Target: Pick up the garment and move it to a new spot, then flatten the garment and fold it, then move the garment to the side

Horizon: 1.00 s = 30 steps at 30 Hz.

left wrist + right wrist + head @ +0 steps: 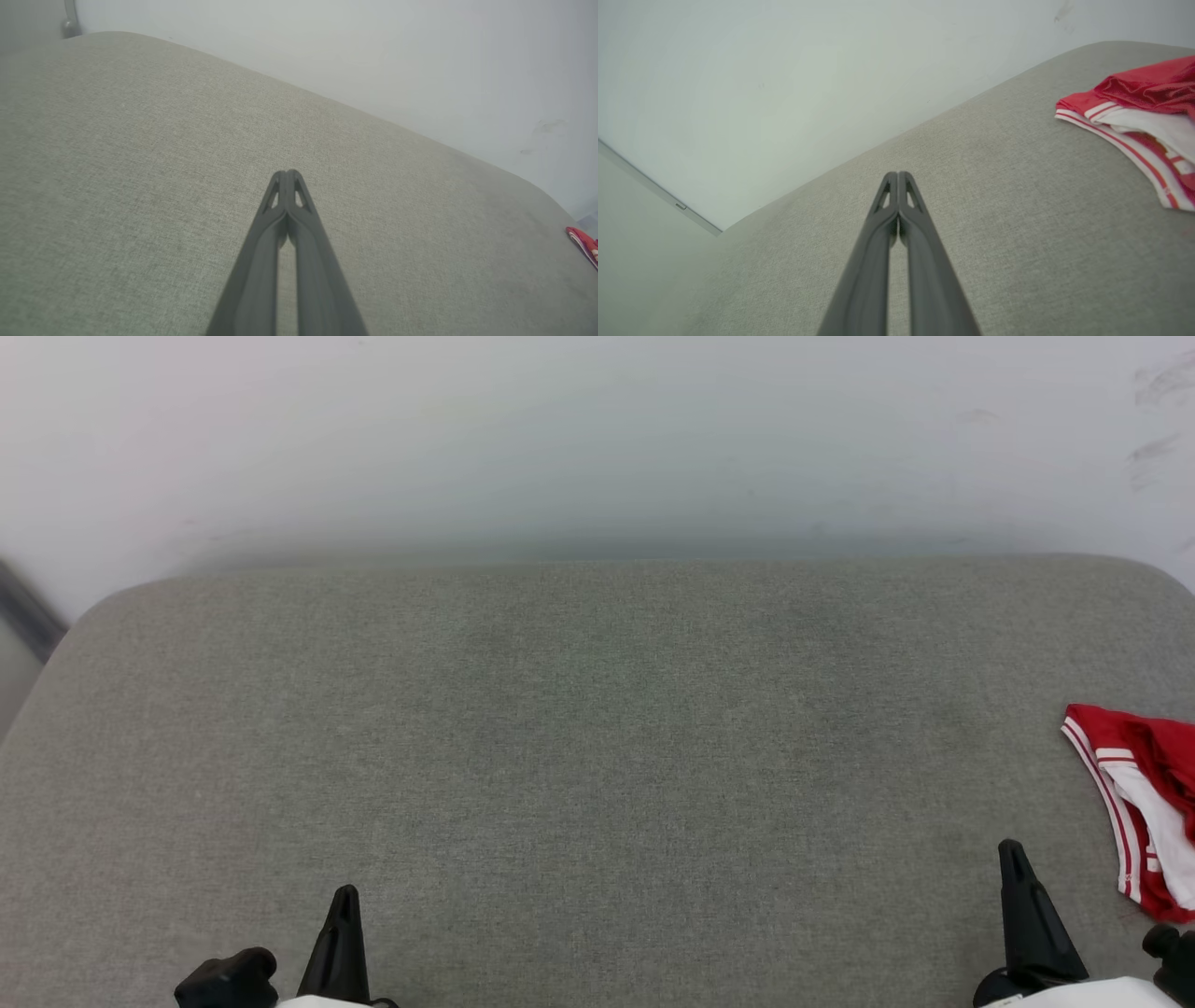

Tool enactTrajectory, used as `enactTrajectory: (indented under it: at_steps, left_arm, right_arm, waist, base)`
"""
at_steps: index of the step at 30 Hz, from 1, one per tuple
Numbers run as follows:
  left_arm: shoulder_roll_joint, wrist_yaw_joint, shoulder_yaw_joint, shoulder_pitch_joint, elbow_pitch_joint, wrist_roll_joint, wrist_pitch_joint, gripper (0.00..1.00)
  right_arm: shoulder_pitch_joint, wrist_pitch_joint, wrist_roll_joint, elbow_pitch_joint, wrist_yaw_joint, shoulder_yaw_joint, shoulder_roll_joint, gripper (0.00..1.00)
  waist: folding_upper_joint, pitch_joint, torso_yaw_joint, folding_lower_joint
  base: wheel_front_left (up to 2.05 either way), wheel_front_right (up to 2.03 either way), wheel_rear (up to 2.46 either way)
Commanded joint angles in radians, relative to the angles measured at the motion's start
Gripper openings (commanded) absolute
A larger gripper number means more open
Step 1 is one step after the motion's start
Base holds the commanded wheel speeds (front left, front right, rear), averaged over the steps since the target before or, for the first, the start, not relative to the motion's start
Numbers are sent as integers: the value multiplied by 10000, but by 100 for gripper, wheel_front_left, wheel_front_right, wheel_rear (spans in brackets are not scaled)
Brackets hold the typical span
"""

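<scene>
Tabletop point(597, 728): grey woven fabric cover, flat, rounded far corners, no visible wrinkles. The far edge runs close along a plain pale wall point(597, 448). The wall has a few dark scuff marks point(1153, 448) above the far right corner. A blurred dark diagonal strip point(23, 607) sits off the far left corner; can't tell what it is.

The garment point(1144, 793) lies bunched at the right edge of the tabletop, towards the near side, and runs out of the head view. Red fabric on top, a white panel below, red-and-white striped trim along its inner edge. No print visible from here.

Left gripper point(286, 175): fingers pressed together, tips meeting, nothing between them. It hangs over bare fabric near the front edge, left of centre, well apart from the garment.

Right gripper point(897, 176): also closed, tips together, empty. It's at the front edge on the right, near the garment's striped edge but not touching it, with a strip of bare fabric between them.
</scene>
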Motion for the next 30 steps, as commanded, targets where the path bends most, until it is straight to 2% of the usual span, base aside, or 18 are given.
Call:
enactTrajectory:
  at_steps: [1, 30]
  left_arm:
    - [84, -87, 59, -263, -69, -326, 49, 0]
    - [102, -866, 529, -1185, 658, -4847, 940, 0]
  right_arm:
    - [-315, 39, 315, -71, -1, 11, -112, 0]
    - [-1144, 964, 4448, 587, -2, -29, -217, 0]
  waist:
    - [0, 0, -1, 0]
    - [0, 5, -77, 0]
  base:
    - [0, 0, 0]
    - [0, 0, 0]
